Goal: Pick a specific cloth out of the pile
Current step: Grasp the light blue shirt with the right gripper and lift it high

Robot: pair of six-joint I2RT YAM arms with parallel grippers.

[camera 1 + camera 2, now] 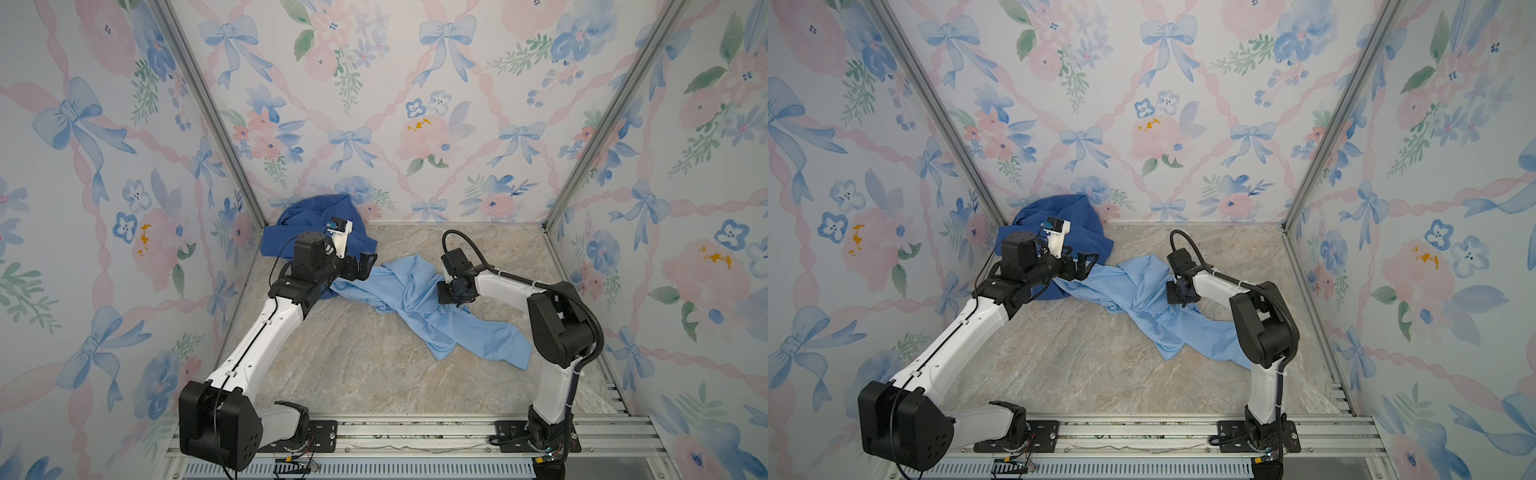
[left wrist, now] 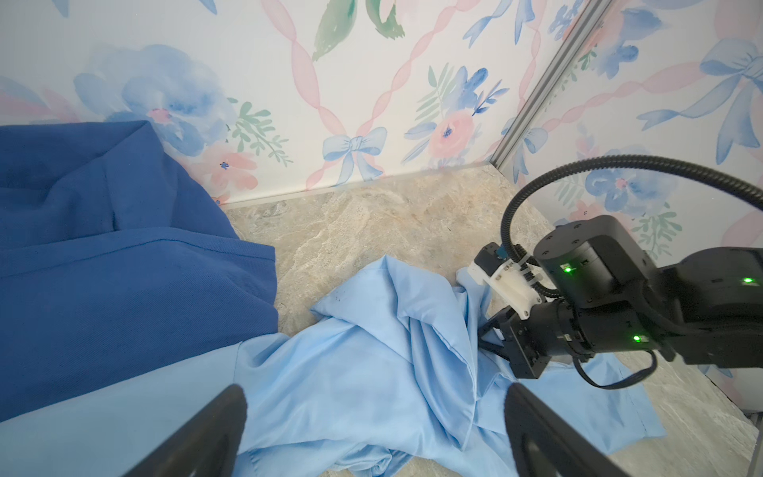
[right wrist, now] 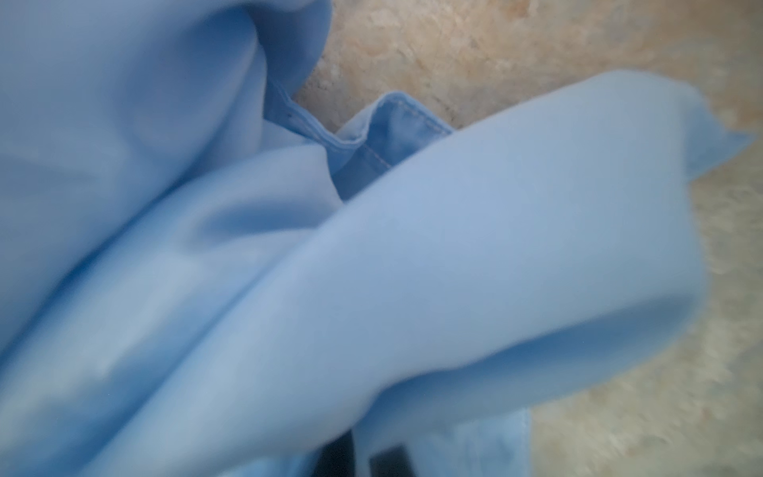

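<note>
While R gripper (image 1: 453, 296) jaws pinch sky-blue cloth (image 1: 419, 328) mid-frame, L gripper (image 1: 362, 266) jaws spread; next, probably: drag cloth clear of pile (image 1: 303, 220), upper left.

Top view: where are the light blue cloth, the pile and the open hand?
light blue cloth (image 1: 419, 320), top view, crumpled middle.
pile (image 1: 301, 216), top view, dark blue upper fold.
left hand (image 1: 365, 268), top view, between its open fingertips.
</note>
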